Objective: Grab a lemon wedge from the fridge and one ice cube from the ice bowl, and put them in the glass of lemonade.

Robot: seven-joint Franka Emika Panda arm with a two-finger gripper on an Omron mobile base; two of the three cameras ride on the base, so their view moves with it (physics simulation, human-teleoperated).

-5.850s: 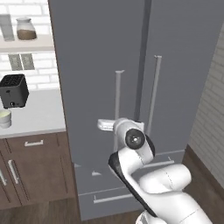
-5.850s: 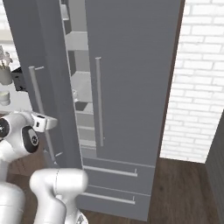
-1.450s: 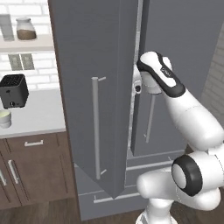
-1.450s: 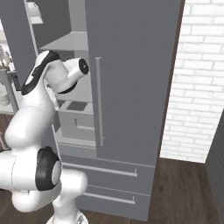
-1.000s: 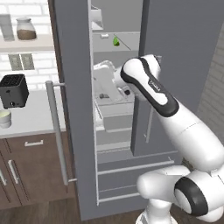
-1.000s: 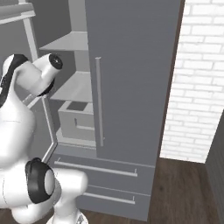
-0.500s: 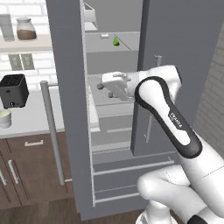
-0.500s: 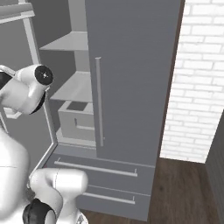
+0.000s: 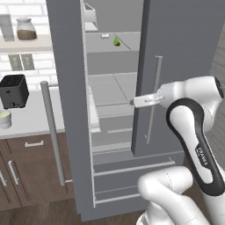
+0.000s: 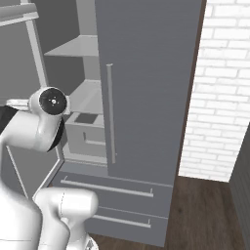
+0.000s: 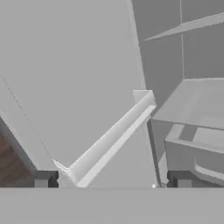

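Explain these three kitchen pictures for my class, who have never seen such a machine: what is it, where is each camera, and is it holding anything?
It is a white robot arm on a driving base. Two cameras ride on that base, behind the arm to its left and right; the third sits on the hand, looking along its fingers. The arm faces a tall grey fridge whose left door stands open. On an upper shelf lies a tiny green lemon wedge. Beside the fridge, a counter carries a black toaster and a cream-white cup. The fingers are spread apart and hold nothing.
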